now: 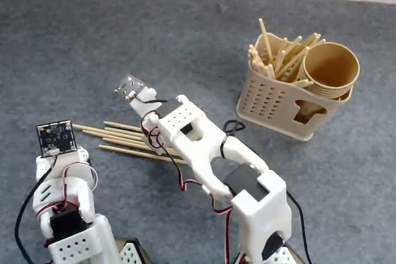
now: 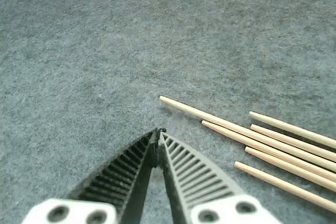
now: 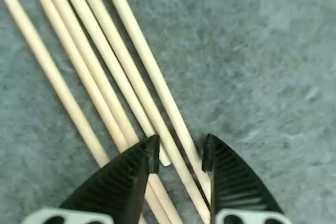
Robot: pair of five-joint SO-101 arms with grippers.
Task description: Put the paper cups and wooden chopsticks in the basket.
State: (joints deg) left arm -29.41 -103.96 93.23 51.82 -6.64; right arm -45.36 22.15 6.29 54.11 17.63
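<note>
My right end effector point(image 3: 178, 153) is released, its tips on both sides of loose chopsticks point(image 3: 102, 77) toward the table's point(image 1: 93, 41) left edge. My left end effector point(image 2: 158, 132) is clenched, empty. The cups point(image 1: 337, 66) stand in the basket point(image 1: 272, 106).

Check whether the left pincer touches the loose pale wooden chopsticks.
Apart: left wrist view shows bare grey mat between the left pincer and the nearest chopstick.

Passage lies open over the table point(image 1: 93, 41) from ten to twelve o'clock. At two o'clock stands the crammed basket point(image 1: 272, 106); the right arm point(image 1: 198, 140) overhangs the loose chopsticks point(image 1: 114, 134).
</note>
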